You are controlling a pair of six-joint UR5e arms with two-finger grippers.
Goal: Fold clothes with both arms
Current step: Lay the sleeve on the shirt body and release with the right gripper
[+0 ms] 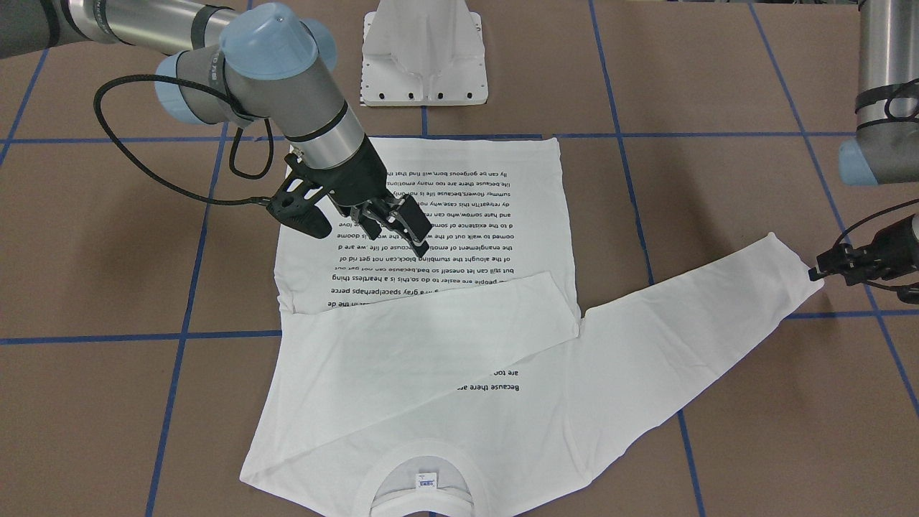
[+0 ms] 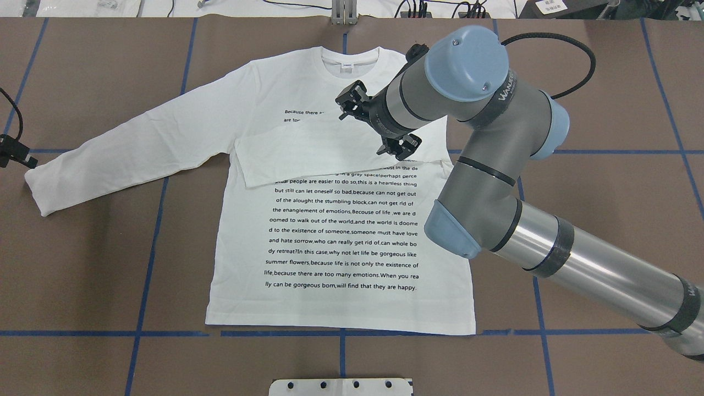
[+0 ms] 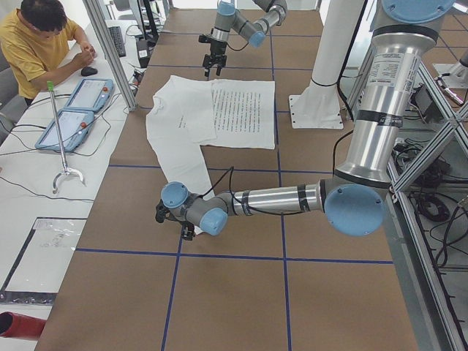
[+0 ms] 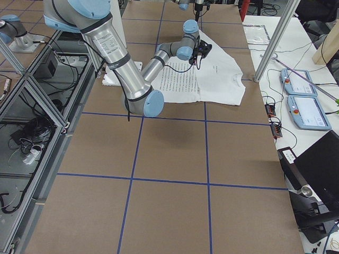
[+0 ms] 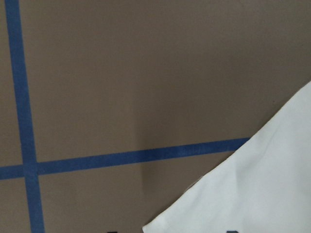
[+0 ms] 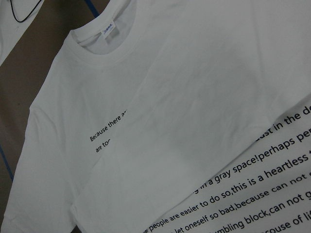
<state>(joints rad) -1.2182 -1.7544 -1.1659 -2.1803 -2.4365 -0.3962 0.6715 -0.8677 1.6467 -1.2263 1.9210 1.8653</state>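
Observation:
The white long-sleeved T-shirt [image 2: 341,231] lies flat and face up on the brown table, its neck label on the side far from the robot. One sleeve [image 1: 431,337] is folded across the chest and covers part of the black text. The other sleeve [image 2: 126,154] stretches out straight toward the robot's left. My right gripper [image 1: 398,230] hovers open over the printed chest with nothing in it. My left gripper [image 1: 817,273] sits low at the cuff of the stretched sleeve; its jaws look open. The left wrist view shows the cuff [image 5: 262,194] at its lower right.
A white metal pedestal base [image 1: 423,64] stands at the table's near edge by the robot, just past the shirt's hem. Blue tape lines [image 2: 159,220] cross the table. In the exterior left view a person [image 3: 44,44] sits at a side table with two tablets [image 3: 73,110].

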